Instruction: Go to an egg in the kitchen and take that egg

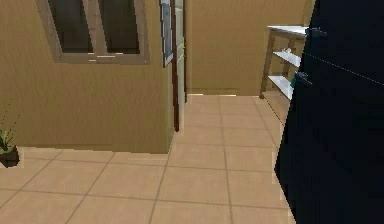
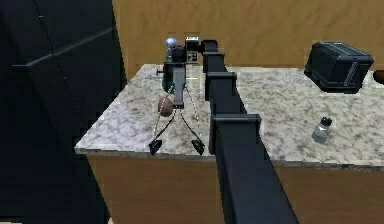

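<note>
The arm [image 2: 235, 130] reaches out over a speckled stone counter [image 2: 285, 110] beside a dark fridge [image 2: 50, 100]. A brown egg [image 2: 166, 105] lies on the counter against the gripper [image 2: 177, 146], whose thin fingers splay toward the near edge; whether it holds anything cannot be told. A black toaster [image 2: 340, 65] sits far along the counter, a small shaker [image 2: 322, 130] nearer. Ahead: tiled floor [image 1: 150, 180], a window [image 1: 95, 25], white shelves [image 1: 285, 58] and a potted plant [image 1: 8, 145].
</note>
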You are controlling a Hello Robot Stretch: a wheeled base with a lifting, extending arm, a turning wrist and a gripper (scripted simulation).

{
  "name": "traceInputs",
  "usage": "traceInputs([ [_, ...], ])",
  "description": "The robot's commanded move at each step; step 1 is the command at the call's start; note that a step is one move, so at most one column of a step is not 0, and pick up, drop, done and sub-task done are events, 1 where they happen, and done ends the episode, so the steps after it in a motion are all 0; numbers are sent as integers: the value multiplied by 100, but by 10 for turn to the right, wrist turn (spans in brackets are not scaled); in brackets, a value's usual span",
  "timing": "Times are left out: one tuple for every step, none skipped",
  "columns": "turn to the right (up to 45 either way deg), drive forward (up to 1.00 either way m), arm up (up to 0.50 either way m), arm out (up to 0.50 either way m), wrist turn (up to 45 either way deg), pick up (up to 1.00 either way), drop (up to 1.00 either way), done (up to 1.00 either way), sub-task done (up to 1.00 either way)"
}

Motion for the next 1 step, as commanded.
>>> traceInputs([
  [0,0,0,0,450,0,0,0,0],
])
